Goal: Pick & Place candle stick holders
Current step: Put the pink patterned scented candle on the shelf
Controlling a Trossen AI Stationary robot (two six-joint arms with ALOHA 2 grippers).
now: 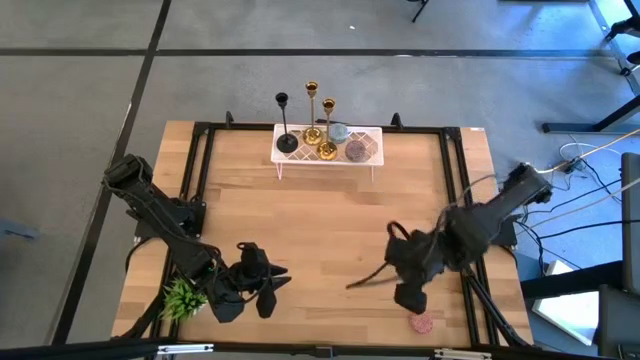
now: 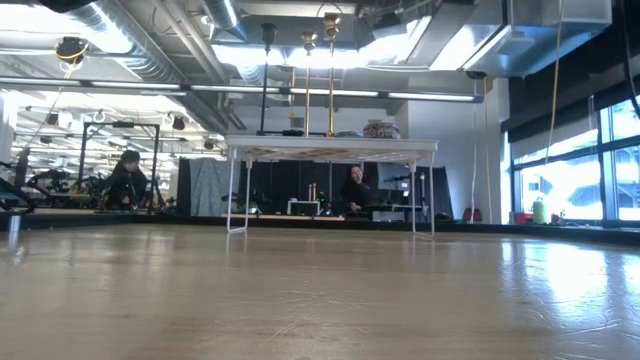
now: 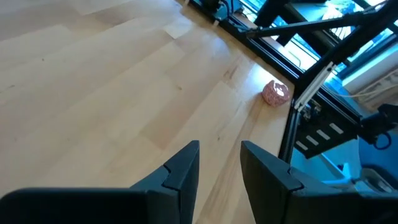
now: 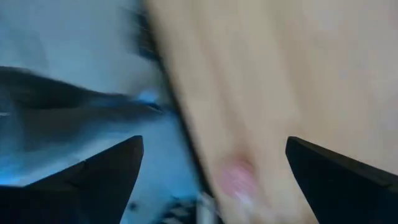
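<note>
Three candle stick holders stand upright by their round bases on a small white rack [image 1: 370,158] at the table's far middle: a matte black one [image 1: 285,122] and two shiny gold ones [image 1: 312,112] [image 1: 328,128]. In the low view they rise from the rack top [image 2: 330,148]: the black one [image 2: 267,80] and the two gold ones [image 2: 308,85] [image 2: 330,75]. My left gripper [image 1: 278,280] [image 3: 219,149] is near the table's near left, open by a narrow gap and empty. My right gripper [image 1: 408,296] [image 4: 214,146] is near the near right, wide open and empty. Both are far from the holders.
A small green plant [image 1: 182,297] stands at the near left corner beside my left arm. A pink ball [image 1: 422,323] [image 3: 276,93] lies near the near right edge. A grey bowl [image 1: 340,132] and a pinkish round thing [image 1: 357,150] share the rack. Bare wood lies between.
</note>
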